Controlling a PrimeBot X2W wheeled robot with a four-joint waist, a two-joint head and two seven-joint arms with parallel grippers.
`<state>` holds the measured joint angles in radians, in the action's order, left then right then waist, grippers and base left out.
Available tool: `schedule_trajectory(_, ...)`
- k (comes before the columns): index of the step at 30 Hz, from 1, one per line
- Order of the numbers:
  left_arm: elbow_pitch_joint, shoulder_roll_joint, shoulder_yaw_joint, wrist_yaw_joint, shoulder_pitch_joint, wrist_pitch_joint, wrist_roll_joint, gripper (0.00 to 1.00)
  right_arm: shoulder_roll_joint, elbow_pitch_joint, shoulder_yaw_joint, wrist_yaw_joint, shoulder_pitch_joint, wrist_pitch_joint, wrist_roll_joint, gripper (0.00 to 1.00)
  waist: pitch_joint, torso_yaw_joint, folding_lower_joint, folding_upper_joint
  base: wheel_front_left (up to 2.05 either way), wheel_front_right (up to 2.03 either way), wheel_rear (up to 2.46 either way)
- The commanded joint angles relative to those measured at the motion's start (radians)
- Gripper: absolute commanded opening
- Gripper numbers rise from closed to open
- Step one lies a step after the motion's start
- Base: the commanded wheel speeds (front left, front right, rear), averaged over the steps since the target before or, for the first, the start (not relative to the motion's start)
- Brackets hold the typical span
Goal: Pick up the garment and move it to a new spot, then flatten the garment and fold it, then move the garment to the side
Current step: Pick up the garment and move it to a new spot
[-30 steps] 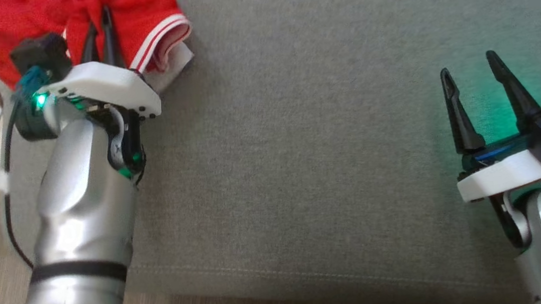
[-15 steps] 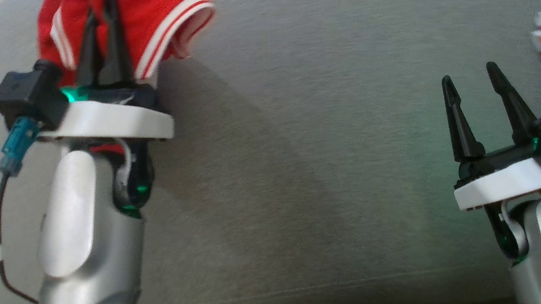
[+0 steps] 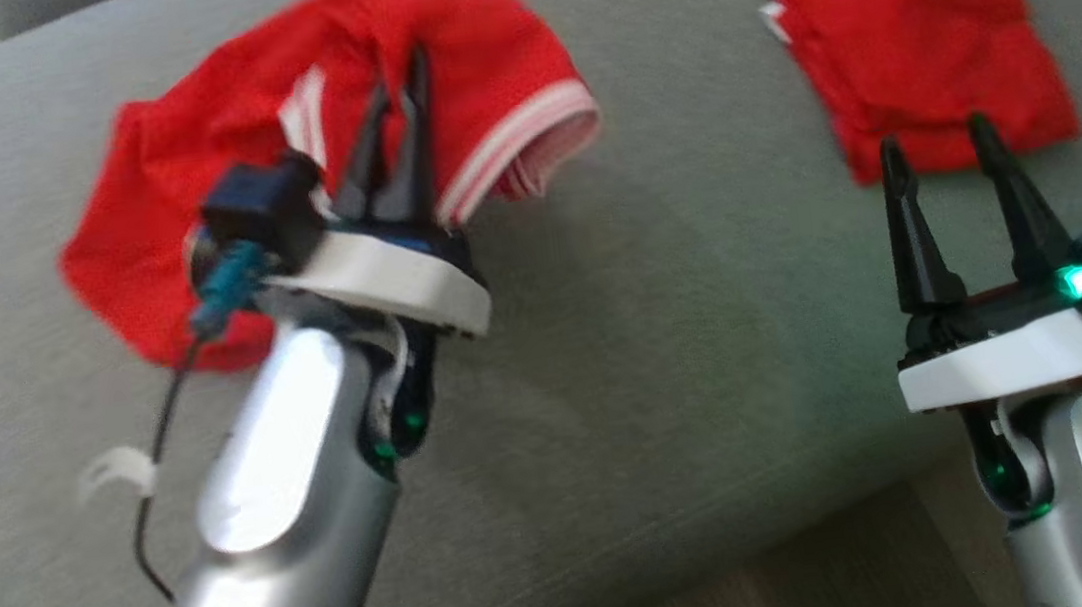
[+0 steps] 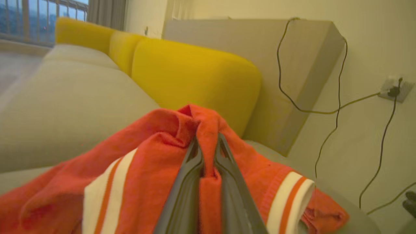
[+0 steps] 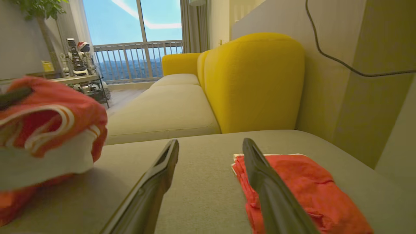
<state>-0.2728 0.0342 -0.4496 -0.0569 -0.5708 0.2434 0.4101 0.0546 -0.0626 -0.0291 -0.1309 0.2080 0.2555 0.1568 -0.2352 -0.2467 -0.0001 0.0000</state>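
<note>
The garment (image 3: 501, 61) is a crumpled red piece with white-striped cuffs, hanging bunched over the grey sofa cushion (image 3: 684, 329). My left gripper (image 3: 399, 77) is shut on a fold of it. The left wrist view shows that red fold (image 4: 146, 152) pinched between the dark fingers (image 4: 182, 195) of the left gripper (image 4: 208, 139). My right gripper (image 3: 935, 138) stands open over the cushion at the lower right, with nothing between its fingers. In the right wrist view the right gripper (image 5: 210, 143) points along the cushion, and the held garment (image 5: 48, 107) hangs at the left.
A folded red cloth (image 3: 916, 43) lies flat on the cushion just beyond my right gripper, also visible under the right finger (image 5: 302, 182). Yellow backrests (image 5: 256, 81) and a wall with cables (image 4: 338, 97) stand behind. The cushion's front edge and floor (image 3: 830, 565) are below.
The head camera has swung, bringing the folded red cloth into view. My left gripper has stayed shut on the garment, which now hangs more spread out. The right gripper has stayed open.
</note>
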Motion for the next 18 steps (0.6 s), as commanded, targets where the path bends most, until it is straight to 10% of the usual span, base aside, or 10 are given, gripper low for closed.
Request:
schedule_trajectory(1,-0.004,0.016,0.006,-0.011,-0.039,0.0,0.019,0.0,-0.004,0.037,0.029,0.0,0.031,0.006,0.013,1.0,-0.053,-0.082,0.0001,0.0,0.0,0.0,0.0)
schedule_trajectory(5,-0.155,0.016,-0.049,-0.026,-0.043,0.009,0.078,0.0,-0.004,0.032,0.064,0.0,0.035,0.006,0.027,1.0,-0.091,-0.135,0.0001,0.0,0.0,0.0,0.0)
schedule_trajectory(6,-0.177,0.016,-0.057,-0.027,-0.042,0.011,0.093,0.22,-0.004,0.032,0.067,0.0,0.034,0.006,0.031,1.0,-0.094,-0.14,0.0001,0.0,0.0,0.0,0.0)
schedule_trajectory(7,-0.197,0.016,-0.065,-0.027,-0.042,0.013,0.106,0.95,-0.004,0.032,0.069,0.0,0.033,0.006,0.034,1.0,-0.096,-0.142,0.0001,0.0,0.0,0.0,0.0)
schedule_trajectory(18,-0.013,0.016,-0.061,-0.052,0.056,0.018,-0.027,1.0,-0.004,0.018,0.084,0.0,-0.02,0.006,-0.005,1.0,0.008,-0.02,0.0001,0.0,0.0,0.0,0.0)
